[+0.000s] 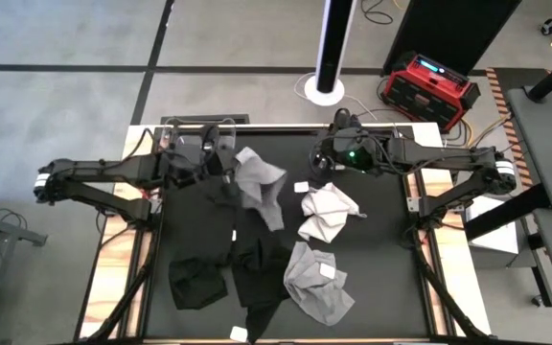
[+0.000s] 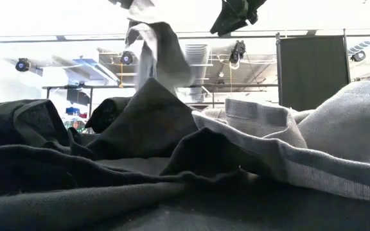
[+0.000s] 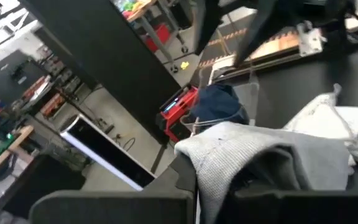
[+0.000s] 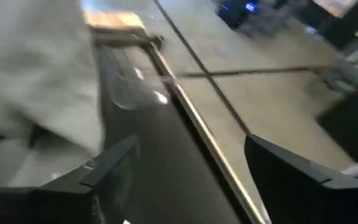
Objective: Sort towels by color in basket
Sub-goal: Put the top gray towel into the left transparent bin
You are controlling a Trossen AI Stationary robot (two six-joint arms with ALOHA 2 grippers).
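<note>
My left gripper (image 1: 230, 165) is shut on a light grey towel (image 1: 261, 188) above the table's far left part; in the low view this towel (image 2: 159, 51) hangs from the top. My right gripper (image 1: 322, 159) hovers open and holds nothing over the far middle, its fingers apart in its wrist view (image 4: 185, 180). A white towel (image 1: 326, 213) and a grey towel (image 1: 319, 283) lie crumpled on the black mat. Black towels (image 1: 228, 268) lie crumpled at the near left. A navy towel (image 3: 217, 104) lies behind a clear plastic wall (image 3: 244, 93). I cannot make out a basket. My left gripper holds the light grey towel by its upper part (image 3: 247, 158). The cloth drapes over the fingers and hides the place of contact. The fingers come nearly level, from the table's left. The towel hangs slack below them (image 2: 162, 70); I cannot tell whether its lower end rests on the black towels.
Two small white tags (image 1: 302, 187) (image 1: 240, 333) lie loose on the mat. A red case (image 1: 429, 88) and a white post (image 1: 330, 57) stand on the floor beyond the far edge. The table's frame rails (image 1: 420, 240) run along both sides.
</note>
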